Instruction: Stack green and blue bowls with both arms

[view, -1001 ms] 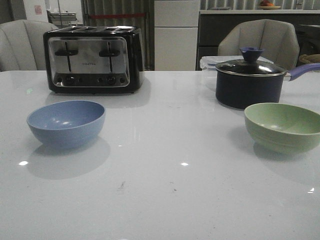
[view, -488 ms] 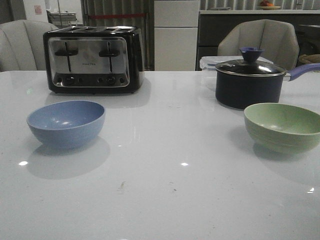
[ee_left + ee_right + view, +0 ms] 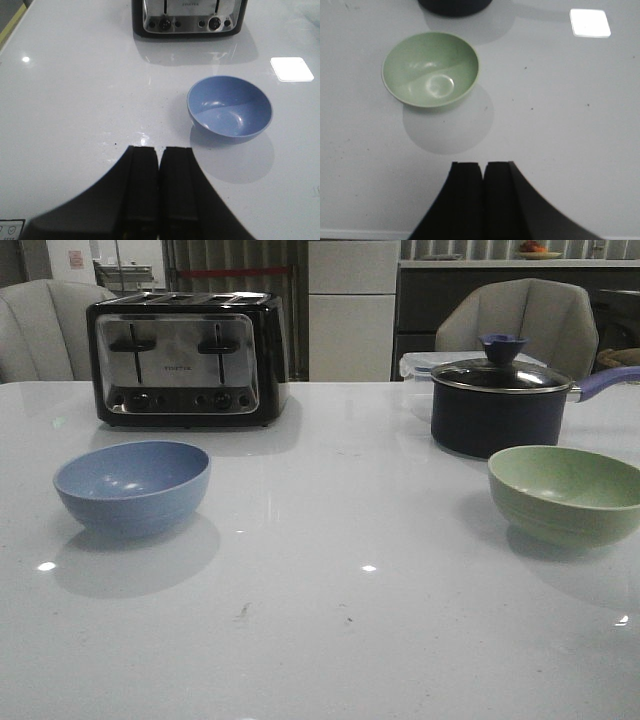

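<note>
The dusty blue bowl (image 3: 132, 486) stands upright and empty on the left of the white table; it also shows in the left wrist view (image 3: 229, 108). The pale green bowl (image 3: 566, 494) stands upright and empty at the right; it also shows in the right wrist view (image 3: 430, 69). My left gripper (image 3: 159, 149) is shut and empty, above the table, short of the blue bowl. My right gripper (image 3: 484, 164) is shut and empty, short of the green bowl. Neither arm shows in the front view.
A black and chrome toaster (image 3: 186, 360) stands at the back left, behind the blue bowl. A dark navy lidded saucepan (image 3: 500, 405) with a purple handle stands just behind the green bowl. A clear lidded box (image 3: 418, 364) is behind the pan. Chairs stand beyond the table.
</note>
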Available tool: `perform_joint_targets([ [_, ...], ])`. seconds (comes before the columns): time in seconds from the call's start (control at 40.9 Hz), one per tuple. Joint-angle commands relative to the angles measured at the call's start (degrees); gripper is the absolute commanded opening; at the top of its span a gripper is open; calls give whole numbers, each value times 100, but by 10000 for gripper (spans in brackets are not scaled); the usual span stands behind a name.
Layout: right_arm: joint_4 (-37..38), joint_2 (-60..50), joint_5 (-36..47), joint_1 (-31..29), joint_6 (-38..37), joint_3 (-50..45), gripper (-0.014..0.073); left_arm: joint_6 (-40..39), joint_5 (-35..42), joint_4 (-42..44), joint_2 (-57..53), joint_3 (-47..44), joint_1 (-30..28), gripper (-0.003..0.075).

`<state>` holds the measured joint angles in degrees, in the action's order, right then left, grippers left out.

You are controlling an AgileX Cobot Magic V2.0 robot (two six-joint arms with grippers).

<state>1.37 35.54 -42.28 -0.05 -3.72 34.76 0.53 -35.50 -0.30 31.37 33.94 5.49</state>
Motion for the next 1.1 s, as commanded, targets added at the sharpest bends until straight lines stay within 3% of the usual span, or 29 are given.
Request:
perform_joint_targets([
  [0.0,43,291,167,-35,24,204,54,-53,432,-42,110,128,-11,94],
  [0.098,43,574,96,-35,24,204,190,-53,432,-42,177,128,-11,139],
  [0.22,43,901,186,-35,24,204,411,-53,452,-42,211,128,-11,329],
  [0.318,43,1252,360,-35,24,216,496,-53,512,-42,236,128,-11,477],
  [0.464,14,1828,611,-35,24,361,491,-53,555,-42,271,128,-11,497],
  [0.733,-84,3286,513,-116,19,1493,491,-53,577,-42,271,128,-11,497],
  [0.855,-432,4011,360,-413,58,2077,491,-53,577,-42,271,128,-11,497],
  [1.075,-1541,5260,-35,-709,1117,2992,497,-53,577,-42,271,128,-11,497],
])
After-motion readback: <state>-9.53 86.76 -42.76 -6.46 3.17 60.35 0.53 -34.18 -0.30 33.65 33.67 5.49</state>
